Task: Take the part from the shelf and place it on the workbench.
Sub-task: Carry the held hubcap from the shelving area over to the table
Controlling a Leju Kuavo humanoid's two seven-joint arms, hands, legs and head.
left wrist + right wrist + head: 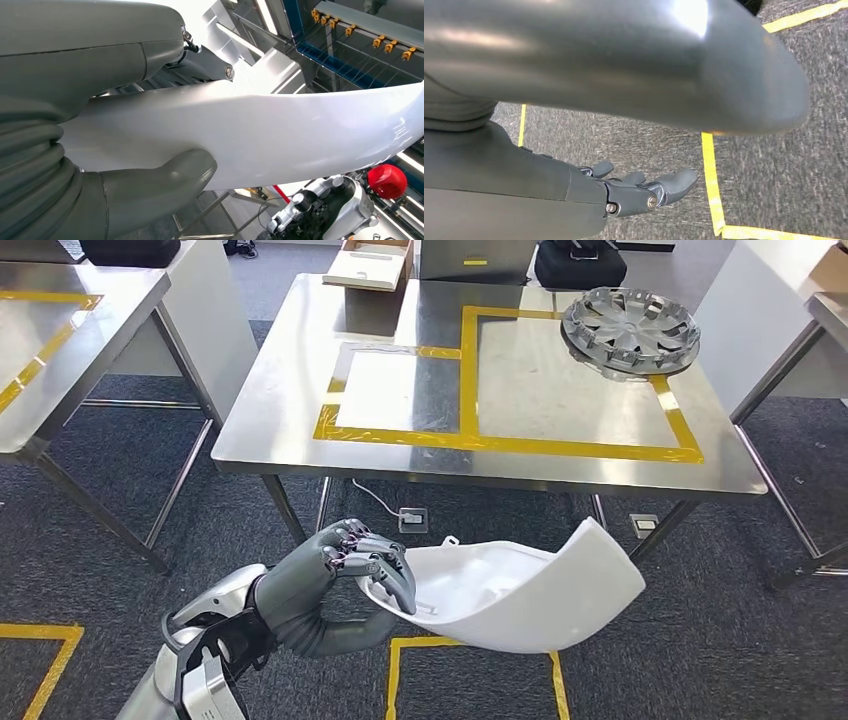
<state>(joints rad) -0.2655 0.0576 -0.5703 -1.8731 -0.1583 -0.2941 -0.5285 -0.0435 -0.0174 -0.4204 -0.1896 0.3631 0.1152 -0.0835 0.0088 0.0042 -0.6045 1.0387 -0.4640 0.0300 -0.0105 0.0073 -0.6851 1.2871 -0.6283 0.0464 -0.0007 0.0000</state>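
The left hand [345, 575] grips a white curved part [510, 590] by its near edge, fingers [385, 565] curled over the rim and the thumb [165, 182] pressed against its underside, as the left wrist view shows. The part extends away from the hand to the robot's right, its far end turned upward, and it hangs in the air above the dark carpet [700, 640], short of the workbench [290, 390]. Ahead of the hand, the steel workbench carries yellow tape outlines [500, 443]; beyond the hand and off to its right, a silver wheel cover [630, 332] lies at the far corner of the larger outline. A cardboard box [370, 265] sits at the bench's far edge. The right hand [624, 192] hangs over the carpet beside a yellow floor line [711, 185], holding nothing, its fingers loosely extended and slightly apart.
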